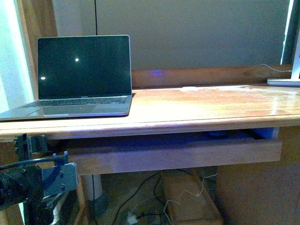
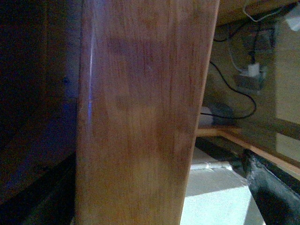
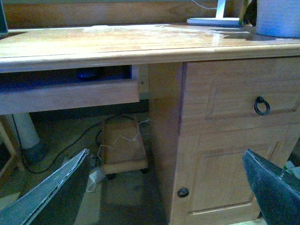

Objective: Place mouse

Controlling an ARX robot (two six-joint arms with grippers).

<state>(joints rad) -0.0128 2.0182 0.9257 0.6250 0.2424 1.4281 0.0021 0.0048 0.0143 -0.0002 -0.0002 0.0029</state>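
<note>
The mouse (image 3: 87,74) shows as a small dark oval lying in the pull-out tray (image 3: 70,96) under the desktop; in the front view the mouse (image 1: 218,133) is only a bluish shape in the tray's shadow. My right gripper (image 3: 161,190) is open and empty. It hangs low in front of the desk's cabinet, well below and to the right of the mouse. My left arm (image 1: 49,180) sits low at the desk's left end. Its wrist view is filled by a wooden desk leg (image 2: 140,117), with one dark finger (image 2: 274,192) beside it; that gripper is open.
An open laptop (image 1: 82,77) stands on the left of the desktop (image 1: 201,105). A white lamp base (image 3: 213,21) is at the back right. The cabinet has a ring-pull drawer (image 3: 261,106) and a door knob (image 3: 183,192). Cables and a wooden box (image 3: 123,145) lie on the floor.
</note>
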